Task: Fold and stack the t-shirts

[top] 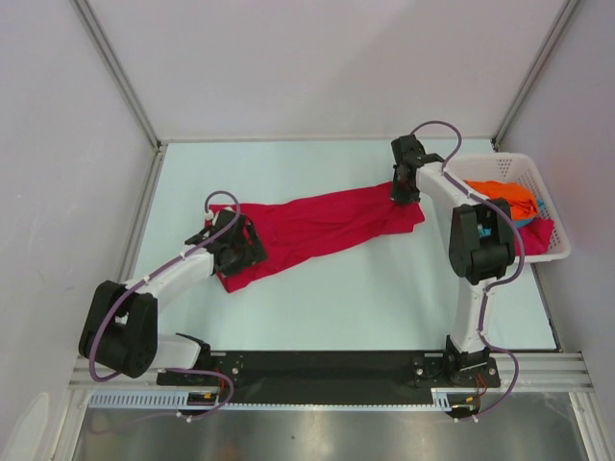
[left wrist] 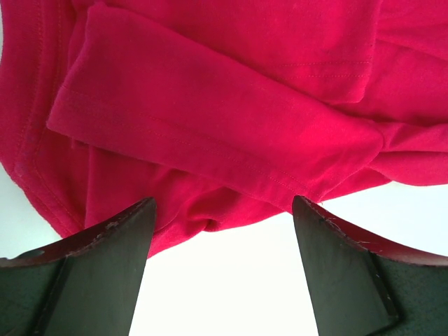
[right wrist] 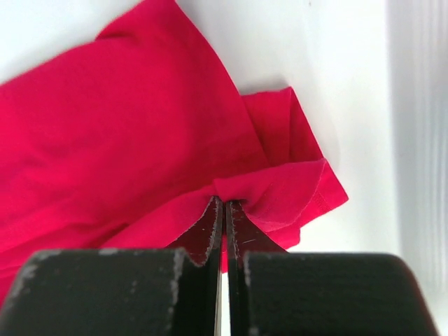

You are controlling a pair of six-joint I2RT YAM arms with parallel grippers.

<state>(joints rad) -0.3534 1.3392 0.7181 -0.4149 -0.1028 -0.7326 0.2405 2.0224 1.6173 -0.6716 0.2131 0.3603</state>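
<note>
A crimson red t-shirt [top: 327,226] lies stretched in a long, rumpled band across the pale desk [top: 384,298], running from about 8 o'clock to about 2 o'clock in the top view. The left tool [top: 235,245] is at the shirt's 8 o'clock end with its jaws spread wide and nothing between them. In the left wrist view the left tool [left wrist: 222,210] has its two dark fingers [left wrist: 105,266] standing apart on either side of the cloth's near edge. There the crimson red t-shirt [left wrist: 231,105] shows a folded-over sleeve with a stitched hem. Whether the fingers touch the cloth cannot be told. The right tool [top: 404,187] is at the shirt's 2 o'clock end. In the right wrist view the right tool [right wrist: 224,210] is pinched fully closed on a small gathered bunch of the crimson red t-shirt [right wrist: 126,133], just beside a hemmed sleeve corner that sticks out toward 3 o'clock. At the desk's 3 o'clock edge stands a white slatted basket [top: 553,254], partly hidden by the right arm. It holds an orange t-shirt [top: 504,195] with a teal t-shirt [top: 540,206] showing beside it.
</note>
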